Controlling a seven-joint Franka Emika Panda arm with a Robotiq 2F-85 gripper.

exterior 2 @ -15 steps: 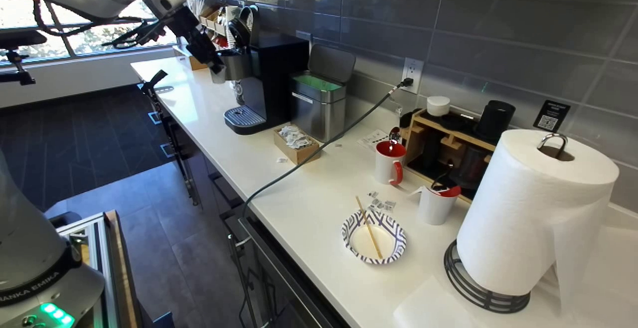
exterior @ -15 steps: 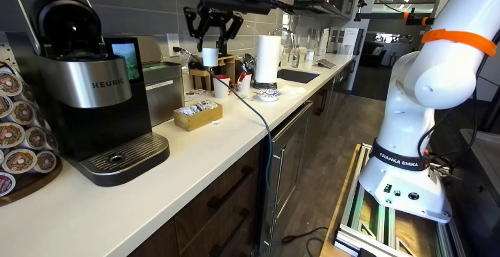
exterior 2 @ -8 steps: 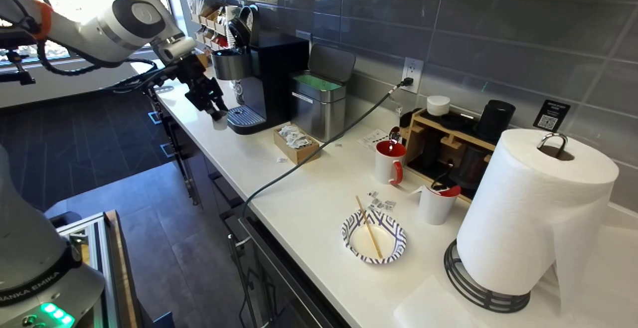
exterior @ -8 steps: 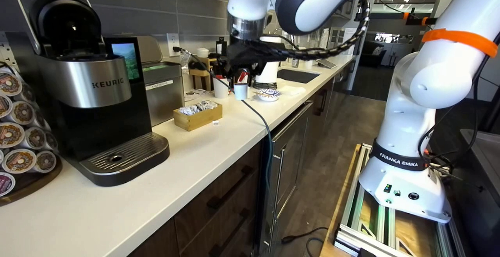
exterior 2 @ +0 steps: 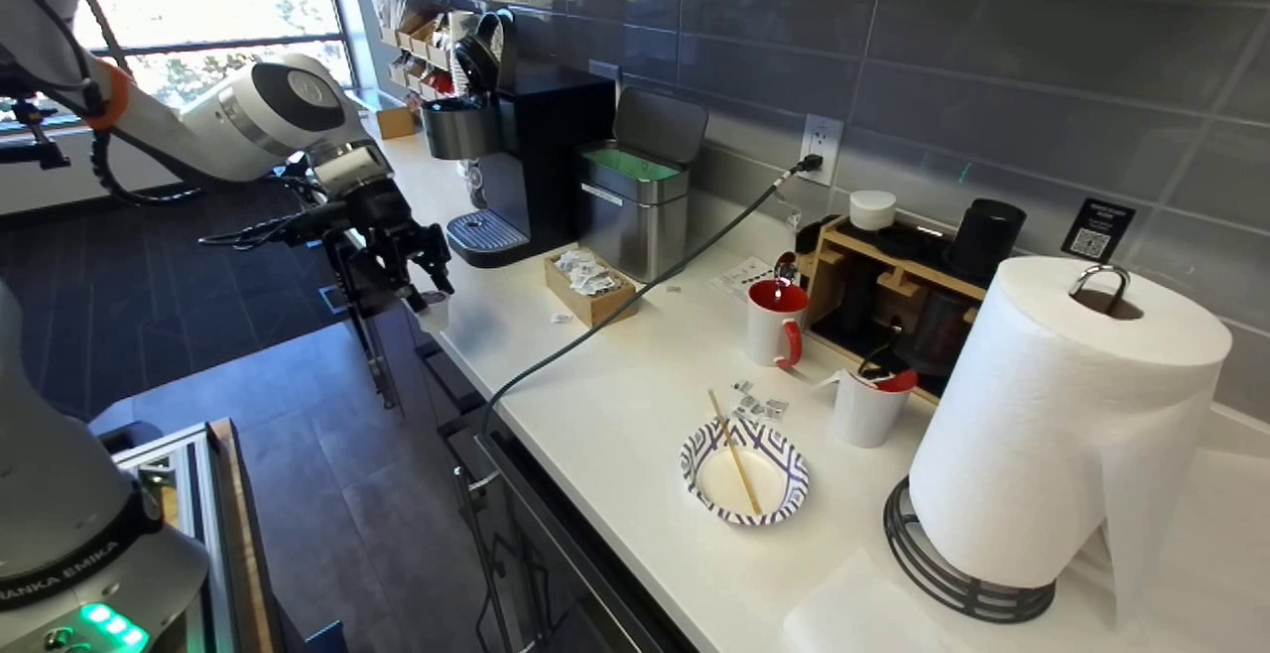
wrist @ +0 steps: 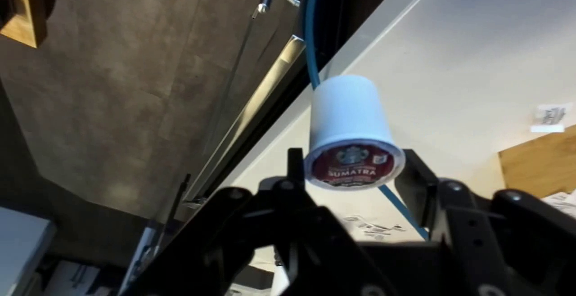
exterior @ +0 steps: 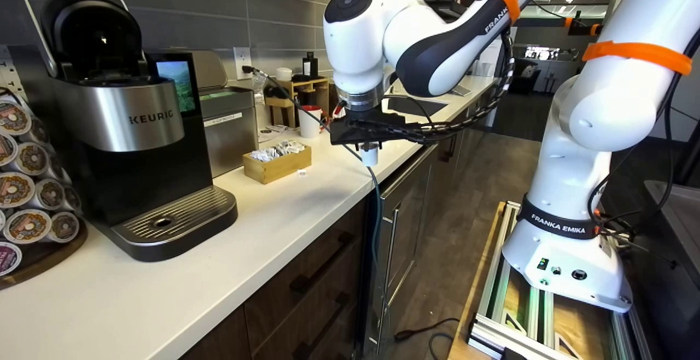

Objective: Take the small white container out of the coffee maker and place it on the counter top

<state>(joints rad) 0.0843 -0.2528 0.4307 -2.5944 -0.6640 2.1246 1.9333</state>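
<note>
The small white container, a coffee pod point(wrist: 348, 107) with a dark red "SUMATRA" lid, is held between my gripper's fingertips point(wrist: 295, 163) in the wrist view. My gripper point(wrist: 352, 163) is shut on the pod at its rim. The pod shows below the gripper in both exterior views point(exterior: 369, 156) point(exterior 2: 433, 312), near the front edge of the white counter top point(exterior: 306, 212) and above it. The coffee maker point(exterior: 120, 114) stands with its lid raised, apart from the gripper; it also shows in an exterior view point(exterior 2: 556, 152).
A wooden box of packets point(exterior: 279, 164) and a metal bin point(exterior 2: 635, 211) stand beside the coffee maker. A cable point(exterior 2: 585, 337) crosses the counter and hangs over its edge. A patterned bowl point(exterior 2: 744, 474), a red-and-white mug point(exterior 2: 774, 326) and a paper towel roll point(exterior 2: 1072, 425) stand farther along.
My gripper has come down and away from the coffee maker toward the counter's front edge, with the pod held throughout. The wrist has tilted so the fingers point less downward.
</note>
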